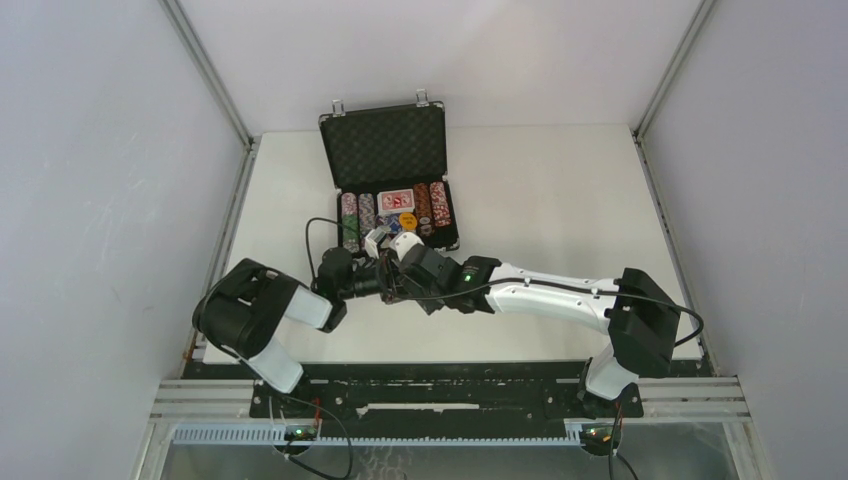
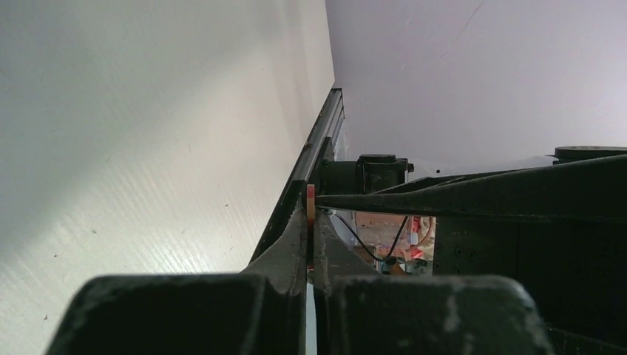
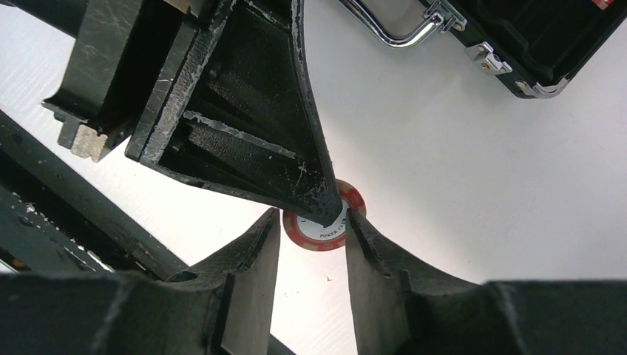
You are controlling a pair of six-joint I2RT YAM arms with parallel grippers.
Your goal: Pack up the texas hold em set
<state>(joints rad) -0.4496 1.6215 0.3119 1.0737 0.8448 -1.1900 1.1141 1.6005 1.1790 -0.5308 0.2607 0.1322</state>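
Poker chip (image 3: 323, 231) in left gripper
Left gripper (image 2: 310, 211) clamps its faces, right gripper (image 3: 313, 219) open by its rim, 6 o'clock of open case (image 1: 385, 150).

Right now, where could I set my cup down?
Bare table: widest right of the open case, narrower left of it. Crowded in front of the case, where the left gripper and right gripper meet at a poker chip.

White table (image 1: 560, 200), grey walls (image 1: 100, 200)

Robot lab cell: plain white walls (image 1: 100, 150), aluminium framing (image 1: 205, 67).
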